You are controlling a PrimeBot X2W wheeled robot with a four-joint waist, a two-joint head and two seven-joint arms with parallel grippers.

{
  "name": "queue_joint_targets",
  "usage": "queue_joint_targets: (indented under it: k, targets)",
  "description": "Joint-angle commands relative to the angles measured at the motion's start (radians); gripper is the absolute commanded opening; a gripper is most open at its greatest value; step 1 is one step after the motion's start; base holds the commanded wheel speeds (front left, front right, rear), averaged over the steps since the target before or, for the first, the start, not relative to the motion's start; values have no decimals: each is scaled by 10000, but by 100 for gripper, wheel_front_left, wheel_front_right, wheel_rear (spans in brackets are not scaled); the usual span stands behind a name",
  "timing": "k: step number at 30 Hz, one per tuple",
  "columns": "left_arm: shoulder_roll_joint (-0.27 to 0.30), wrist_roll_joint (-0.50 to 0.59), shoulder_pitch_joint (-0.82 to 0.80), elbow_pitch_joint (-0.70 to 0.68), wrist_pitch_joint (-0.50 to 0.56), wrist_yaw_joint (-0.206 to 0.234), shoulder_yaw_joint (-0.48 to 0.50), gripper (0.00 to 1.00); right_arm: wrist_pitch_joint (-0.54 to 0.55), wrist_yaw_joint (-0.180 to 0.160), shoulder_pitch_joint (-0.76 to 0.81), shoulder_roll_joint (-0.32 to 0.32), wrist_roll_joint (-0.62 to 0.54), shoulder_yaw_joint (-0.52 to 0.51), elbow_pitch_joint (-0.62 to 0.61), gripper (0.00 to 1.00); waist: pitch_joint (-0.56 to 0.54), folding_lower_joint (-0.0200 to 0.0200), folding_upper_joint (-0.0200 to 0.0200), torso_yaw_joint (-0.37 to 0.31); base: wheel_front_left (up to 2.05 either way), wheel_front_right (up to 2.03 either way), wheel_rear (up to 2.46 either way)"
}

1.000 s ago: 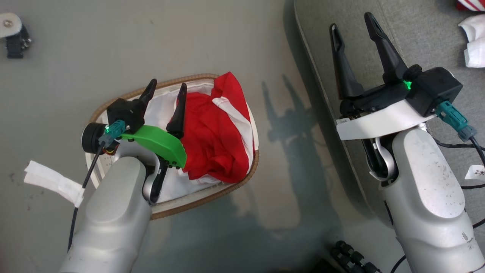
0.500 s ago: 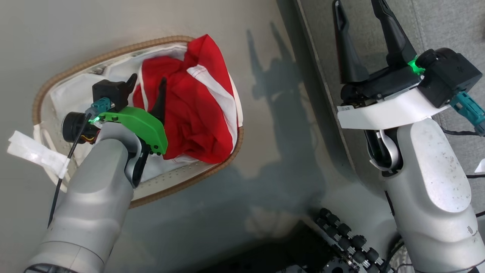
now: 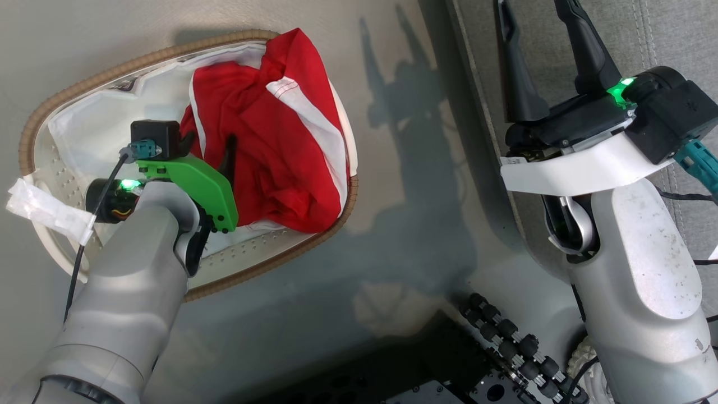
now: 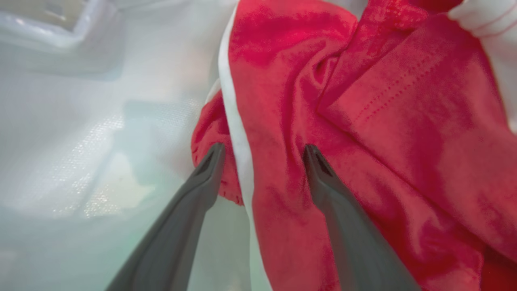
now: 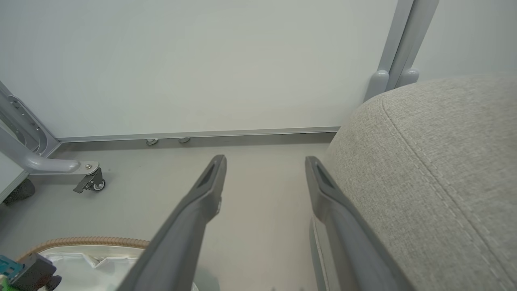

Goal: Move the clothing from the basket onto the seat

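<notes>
Your crumpled red, white-striped clothing (image 3: 269,151) lies crosswise in the basket (image 3: 252,252), left fingers (image 4: 194,202) open astride it, right fingers (image 3: 519,84) open.

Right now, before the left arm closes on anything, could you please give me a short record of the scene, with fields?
clothing: red with white panels, crumpled in the right half of the basket
basket: on the floor, left of the seat
seat: grey sofa at the robot's right
left gripper: open, down in the basket, a red fold between its fingers
right gripper: open, empty, beside the seat's edge
task state: clothing not yet lifted
</notes>
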Motion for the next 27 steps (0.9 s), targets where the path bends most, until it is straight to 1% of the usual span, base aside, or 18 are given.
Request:
queue_joint_targets:
  k: [1, 9, 12, 15, 16, 17, 18, 21, 27]
  targets:
    - [56, -182, -149, 41, 127, -18, -98, 100, -2, -14, 89, -24, -33, -26, -52, 100, 20, -1, 0, 36, 0, 0, 0]
    - [36, -1510, 187, -670, 1107, -18, -1005, 100, -2, -14, 106, -25, -104, -1, -74, 100, 59, -1, 0, 129, 0, 0, 0]
    - [100, -2080, 288, -1096, 1491, -20, -1455, 100, -2, -14, 103, -23, -138, -34, -65, 100, 59, -1, 0, 160, 0, 0, 0]
    - [222, -2508, 300, -1437, 1626, -18, -1912, 100, -2, -14, 85, -23, -161, -71, -53, 100, 56, -1, 0, 186, 0, 0, 0]
    - [256, -2635, 289, -1497, 1610, -18, -2082, 64, -2, -14, 60, -23, -158, -79, -49, 100, 54, -1, 0, 188, 0, 0, 0]
    - [267, -2683, 269, -1584, 1583, -20, -2253, 37, -2, -14, 35, -23, -154, -90, -37, 100, 47, -1, 0, 190, 0, 0, 0]
    - [304, -2807, 228, -1631, 1477, -18, -2393, 0, -2, -14, -3, -23, -145, -107, -24, 100, 37, -1, 0, 193, 0, 0, 0]
    - [415, -3045, 105, -1685, 1319, -18, -2794, 0, -2, -14, -114, -23, -85, -114, 27, 100, 2, -1, 0, 179, 0, 0, 0]
    - [713, -3622, 139, -1692, 812, -20, -3285, 0, -2, -14, -312, -26, 306, 49, 194, 100, -363, -1, 0, -95, 0, 0, 0]
